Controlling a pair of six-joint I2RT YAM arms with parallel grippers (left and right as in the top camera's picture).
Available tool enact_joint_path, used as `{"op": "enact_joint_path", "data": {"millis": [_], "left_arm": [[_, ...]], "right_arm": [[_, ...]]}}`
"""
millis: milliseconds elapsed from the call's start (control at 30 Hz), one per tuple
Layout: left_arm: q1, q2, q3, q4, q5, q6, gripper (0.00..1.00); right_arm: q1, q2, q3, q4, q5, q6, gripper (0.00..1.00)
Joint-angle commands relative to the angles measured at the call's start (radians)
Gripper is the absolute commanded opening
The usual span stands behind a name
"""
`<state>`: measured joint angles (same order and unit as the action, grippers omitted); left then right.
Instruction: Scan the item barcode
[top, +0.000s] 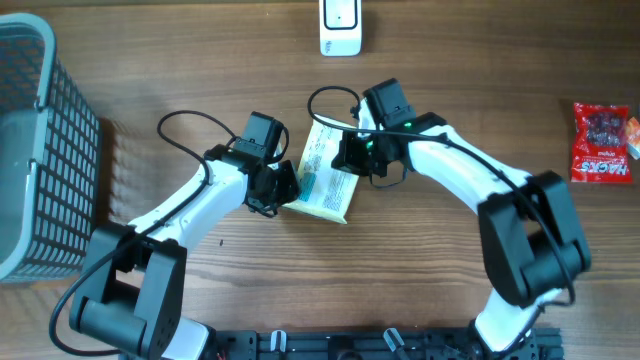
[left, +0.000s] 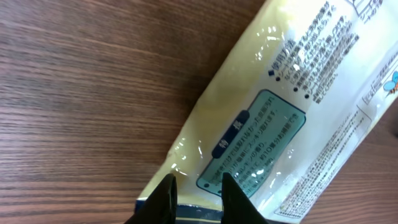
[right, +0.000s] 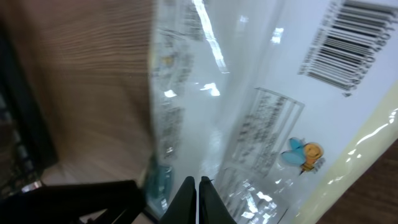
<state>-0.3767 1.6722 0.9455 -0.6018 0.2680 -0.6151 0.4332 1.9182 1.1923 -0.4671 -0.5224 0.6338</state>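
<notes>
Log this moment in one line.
left gripper: closing on packet end | right gripper: pinched on packet | barcode: visible to right wrist | scanner: apart from packet

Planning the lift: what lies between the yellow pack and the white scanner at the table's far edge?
Overhead view: mostly bare tabletop between the yellow pack and the white scanner, crossed only by a loop of black cable near the pack.

Wood bench (top: 200, 60): grey basket (top: 40, 150) far left, white scanner (top: 340, 28) top edge, yellow packet (top: 328, 192) centre, red snack bag (top: 603, 142) right.
</notes>
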Motion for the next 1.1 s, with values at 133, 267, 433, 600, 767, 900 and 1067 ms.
{"op": "enact_joint_path", "data": {"millis": [133,267,433,600,767,900,1067], "left_arm": [[0.001,0.012,-0.013,-0.058,-0.118,0.001,0.17],[0.023,0.012,-0.013,-0.106,-0.172,0.001,0.04],[0.026,0.011,-0.013,-0.052,-0.148,0.019,0.04],[0.025,0.011,-0.013,0.018,0.012,0.122,0.07],[0.025,0.012,-0.013,0.023,0.012,0.122,0.12],[0.025,0.012,-0.016,0.016,0.012,0.122,0.11],[0.026,0.012,-0.041,0.011,0.0,0.122,0.06]], "right_arm": [[-0.008,0.166,-0.009,-0.02,0.027,0.011,0.04],[-0.045,0.049,-0.009,-0.091,0.074,-0.028,0.04],[-0.051,-0.117,-0.009,-0.12,0.074,-0.16,0.05],[-0.051,-0.142,-0.009,-0.04,0.108,-0.152,0.49],[-0.051,-0.09,-0.009,0.039,0.264,-0.013,0.28],[-0.051,0.003,-0.009,0.08,0.264,0.006,0.17],[-0.056,0.068,-0.009,0.1,0.298,-0.018,0.16]]}}
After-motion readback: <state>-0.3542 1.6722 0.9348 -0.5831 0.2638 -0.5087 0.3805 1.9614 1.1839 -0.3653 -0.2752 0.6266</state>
